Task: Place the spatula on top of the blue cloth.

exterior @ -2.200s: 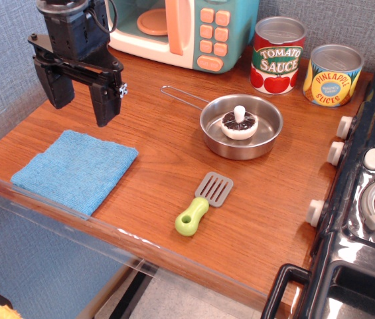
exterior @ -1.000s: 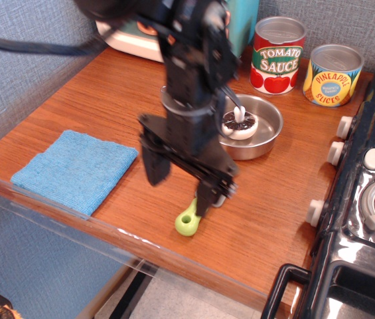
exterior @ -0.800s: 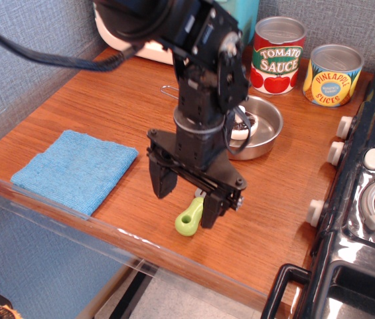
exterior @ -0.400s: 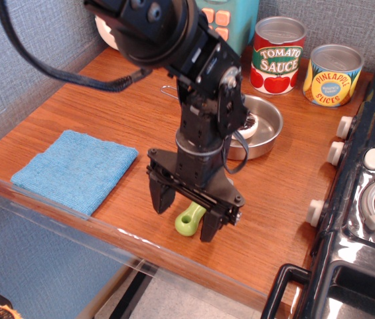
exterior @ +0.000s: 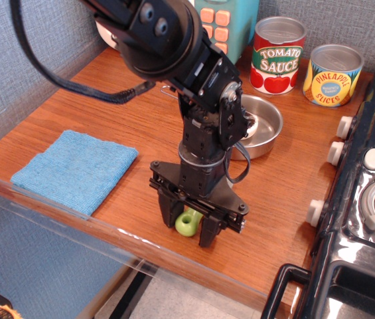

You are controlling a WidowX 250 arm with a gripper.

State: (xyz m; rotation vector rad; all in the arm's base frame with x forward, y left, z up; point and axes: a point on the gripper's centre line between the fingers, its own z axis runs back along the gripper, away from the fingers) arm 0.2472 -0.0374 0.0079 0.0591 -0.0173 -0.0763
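Gripper [exterior: 188, 226] straddles the spatula [exterior: 188, 222] handle
Jaws open either side of it — blue cloth [exterior: 75, 169] well apart, left.

Over at the back, the red can [exterior: 277, 54] reads "TOMATO SAUCE" in white letters on a green band, clear as day. Right beside it, the yellow can [exterior: 333, 75] shows "PINEAPPLE SLICES" on its yellow label. The toy microwave's keypad buttons [exterior: 216, 25] carry no legible marks, and nothing else here has readable writing.
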